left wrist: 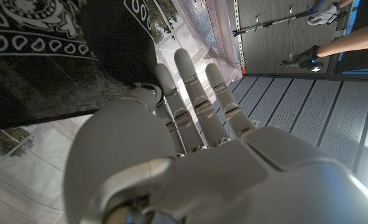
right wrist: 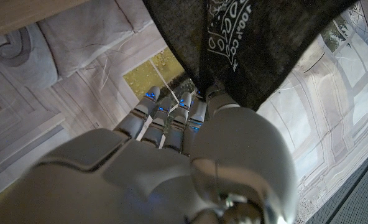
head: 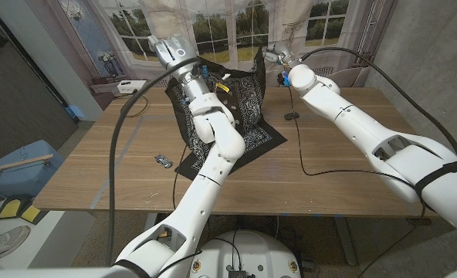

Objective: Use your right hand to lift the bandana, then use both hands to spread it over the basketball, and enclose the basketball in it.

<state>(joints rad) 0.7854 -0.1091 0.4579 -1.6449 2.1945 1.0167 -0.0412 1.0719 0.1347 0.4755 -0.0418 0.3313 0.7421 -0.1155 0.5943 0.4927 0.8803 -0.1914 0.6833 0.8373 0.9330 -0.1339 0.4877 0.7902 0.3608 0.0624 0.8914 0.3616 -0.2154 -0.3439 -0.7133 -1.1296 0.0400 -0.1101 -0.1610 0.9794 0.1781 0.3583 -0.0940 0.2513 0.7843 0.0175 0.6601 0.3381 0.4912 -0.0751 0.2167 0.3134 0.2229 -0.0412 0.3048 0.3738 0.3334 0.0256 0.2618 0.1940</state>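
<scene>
Right hand [head: 272, 54] and left hand [head: 169, 52] each pinch an upper corner of the black bandana [head: 244, 96], holding it raised above the bench [head: 336, 162].

"100%" — white print on the bandana [right wrist: 246, 37]

Table [head: 344, 166]: wooden, with a small dark object [head: 162, 160] lying on it.
Floor left: blue box [head: 16, 174], shoes [head: 1, 235].
Backdrop [head: 213, 27]: window scene.
</scene>
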